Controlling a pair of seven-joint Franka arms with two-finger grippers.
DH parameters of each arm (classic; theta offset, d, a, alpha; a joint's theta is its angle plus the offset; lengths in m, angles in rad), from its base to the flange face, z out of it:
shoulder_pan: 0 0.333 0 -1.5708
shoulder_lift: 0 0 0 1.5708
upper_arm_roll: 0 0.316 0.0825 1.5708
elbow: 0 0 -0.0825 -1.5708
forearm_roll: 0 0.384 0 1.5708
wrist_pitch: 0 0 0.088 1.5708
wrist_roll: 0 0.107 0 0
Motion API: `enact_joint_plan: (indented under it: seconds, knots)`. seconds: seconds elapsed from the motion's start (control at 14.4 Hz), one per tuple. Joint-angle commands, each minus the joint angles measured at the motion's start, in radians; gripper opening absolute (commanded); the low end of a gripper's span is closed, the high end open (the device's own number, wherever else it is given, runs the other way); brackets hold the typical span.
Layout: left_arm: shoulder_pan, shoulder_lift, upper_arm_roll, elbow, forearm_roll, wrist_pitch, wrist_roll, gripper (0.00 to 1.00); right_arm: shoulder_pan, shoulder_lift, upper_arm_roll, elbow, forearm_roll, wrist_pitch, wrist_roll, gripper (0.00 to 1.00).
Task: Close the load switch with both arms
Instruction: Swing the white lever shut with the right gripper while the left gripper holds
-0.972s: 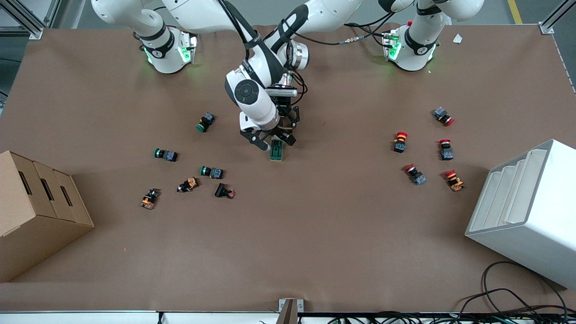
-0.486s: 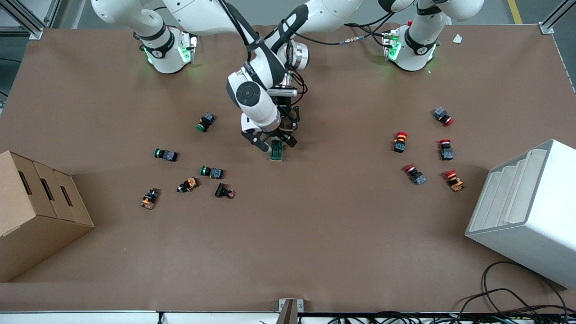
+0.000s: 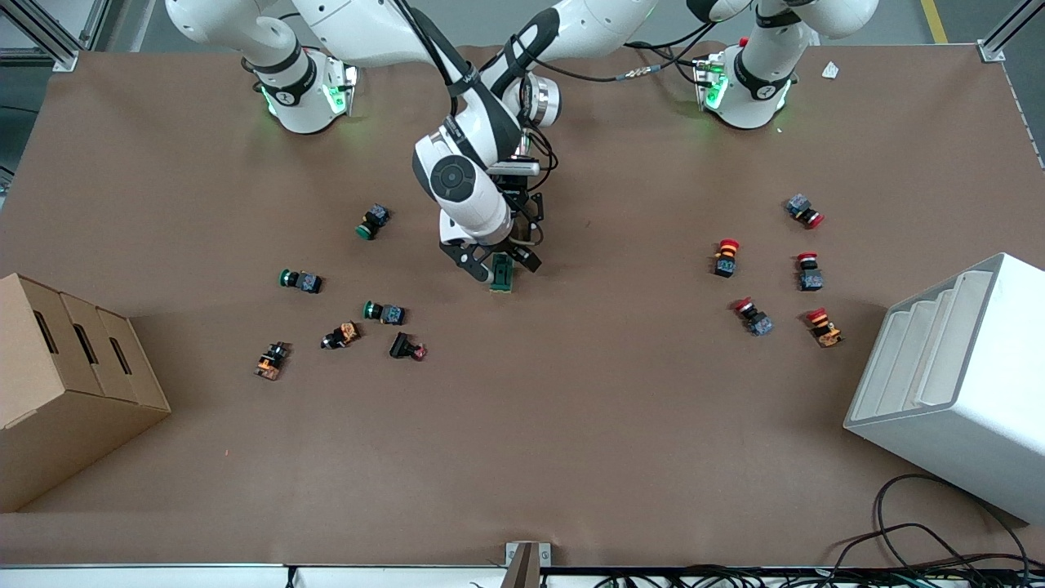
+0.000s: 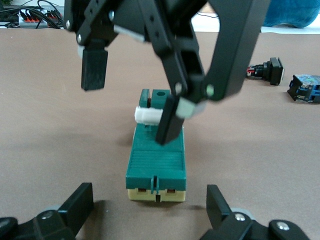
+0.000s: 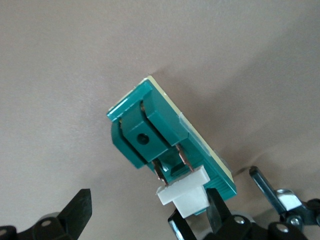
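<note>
The dark green load switch (image 3: 502,273) lies on the brown table near its middle, cream base down. Its white lever (image 4: 148,115) sticks out sideways at one end. My right gripper (image 3: 496,263) is open and straddles the lever end from above. In the left wrist view one of its fingers (image 4: 170,122) touches the lever. The right wrist view shows the switch (image 5: 160,120), the lever (image 5: 184,194) and my right gripper (image 5: 147,200). My left gripper (image 4: 149,196) is open, low at the switch's other end and apart from it. In the front view it (image 3: 526,222) is mostly hidden by the right hand.
Several green and orange push buttons (image 3: 384,312) lie toward the right arm's end, several red ones (image 3: 753,315) toward the left arm's end. A cardboard box (image 3: 65,384) and a white rack (image 3: 955,376) stand at the table's ends.
My right hand has shifted a little toward the left arm's end over the switch. The switch body and the left arm have stayed in place.
</note>
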Motion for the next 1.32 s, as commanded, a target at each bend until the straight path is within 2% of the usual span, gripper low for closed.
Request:
enact_joint_plan:
  seconds: [0.0, 0.62, 1.25]
  knots:
    - [-0.007, 0.010, -0.004, -0.022, 0.003, 0.007, -0.043, 1.00, -0.049, 0.018, -0.008, 0.085, 0.000, -0.002, -0.015, 1.00]
    - [-0.007, 0.010, -0.004, -0.022, 0.003, 0.007, -0.043, 1.00, -0.075, 0.075, -0.011, 0.152, -0.004, 0.005, -0.035, 1.00]
    - [-0.007, 0.010, -0.004, -0.020, 0.003, 0.007, -0.043, 1.00, -0.095, 0.143, -0.012, 0.190, -0.089, 0.034, -0.041, 1.00]
